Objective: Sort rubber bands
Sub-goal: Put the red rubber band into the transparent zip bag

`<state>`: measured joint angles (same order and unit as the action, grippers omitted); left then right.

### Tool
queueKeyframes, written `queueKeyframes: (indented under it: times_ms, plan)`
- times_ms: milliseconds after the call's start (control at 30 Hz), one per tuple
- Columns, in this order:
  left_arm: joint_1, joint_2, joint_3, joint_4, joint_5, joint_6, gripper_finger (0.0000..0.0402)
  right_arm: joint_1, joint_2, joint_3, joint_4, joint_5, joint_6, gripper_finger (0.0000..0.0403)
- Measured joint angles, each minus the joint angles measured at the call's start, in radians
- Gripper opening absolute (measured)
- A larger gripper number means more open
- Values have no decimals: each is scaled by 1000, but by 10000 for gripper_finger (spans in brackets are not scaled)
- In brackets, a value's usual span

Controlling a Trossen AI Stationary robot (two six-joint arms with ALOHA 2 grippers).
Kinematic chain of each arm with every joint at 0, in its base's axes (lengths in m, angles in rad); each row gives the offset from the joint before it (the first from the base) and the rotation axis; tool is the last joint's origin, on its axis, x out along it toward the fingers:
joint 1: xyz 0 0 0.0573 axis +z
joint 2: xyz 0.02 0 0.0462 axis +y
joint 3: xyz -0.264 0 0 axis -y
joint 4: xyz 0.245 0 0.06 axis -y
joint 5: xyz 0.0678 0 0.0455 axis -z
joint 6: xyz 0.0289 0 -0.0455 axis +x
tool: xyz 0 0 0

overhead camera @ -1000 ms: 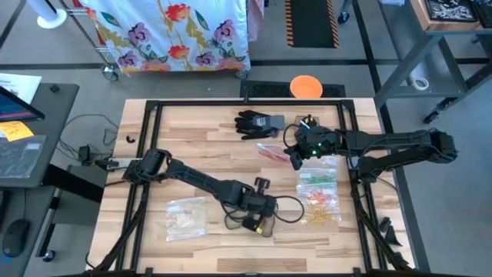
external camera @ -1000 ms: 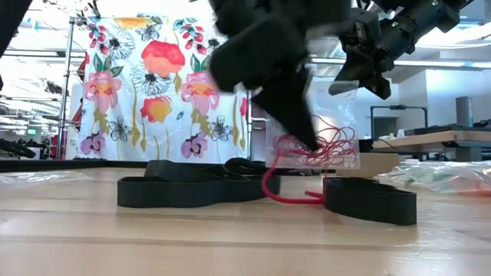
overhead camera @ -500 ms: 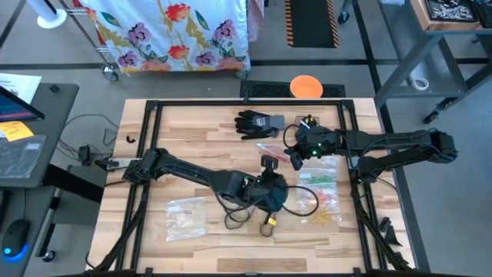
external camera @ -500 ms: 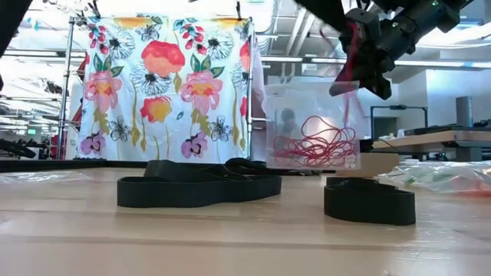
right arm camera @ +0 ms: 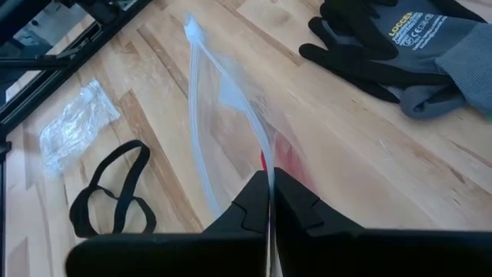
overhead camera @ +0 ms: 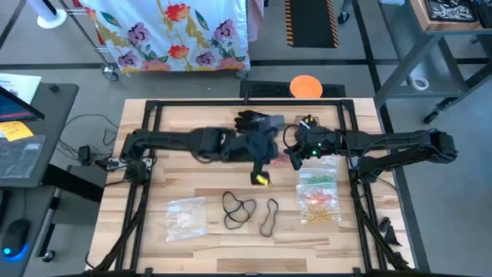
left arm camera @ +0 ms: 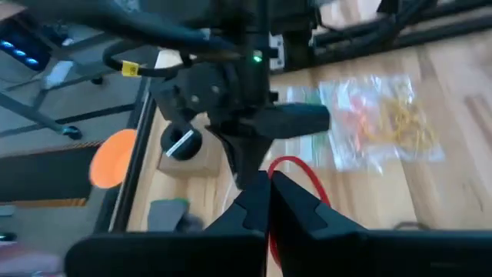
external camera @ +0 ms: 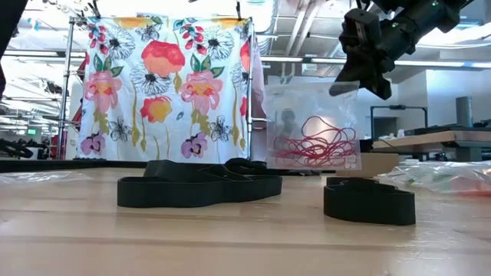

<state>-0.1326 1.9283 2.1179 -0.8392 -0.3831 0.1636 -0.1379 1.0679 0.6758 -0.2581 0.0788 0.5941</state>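
Both arms reach in over the middle of the tabletop, jaws closed.

The left arm stretches level from the left edge toward the centre, its left gripper [overhead camera: 260, 163] raised with fingers pressed together. The right arm extends in from the right edge, its right gripper [overhead camera: 294, 156] held high just beside the left one, fingers pinched together.

pale matt wood table [overhead camera: 184, 181], glossy clear plastic bag [right arm camera: 223, 108]

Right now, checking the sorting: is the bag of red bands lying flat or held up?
Held up: right pincer grips the bag by its edge; it hangs.
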Motion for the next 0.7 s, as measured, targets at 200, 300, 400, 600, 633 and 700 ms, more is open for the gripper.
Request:
queueKeyframes:
  times_ms: [200,300,400,600,633,700]
  plan:
    - [139,5,-45,110,138,19,0,0,0,0,10,0,0,11]
    - [200,23,-48,143,153,37,0,0,0,0,16,0,0,11]
    - [255,24,-49,148,198,21,0,0,0,0,18,0,0,11]
    - [301,22,-49,171,305,-8,0,0,0,0,3,0,0,11]
    - [302,22,-49,186,309,-9,0,0,0,0,1,0,0,11]
    - [302,22,-48,209,326,-11,0,0,0,0,-2,0,0,11]
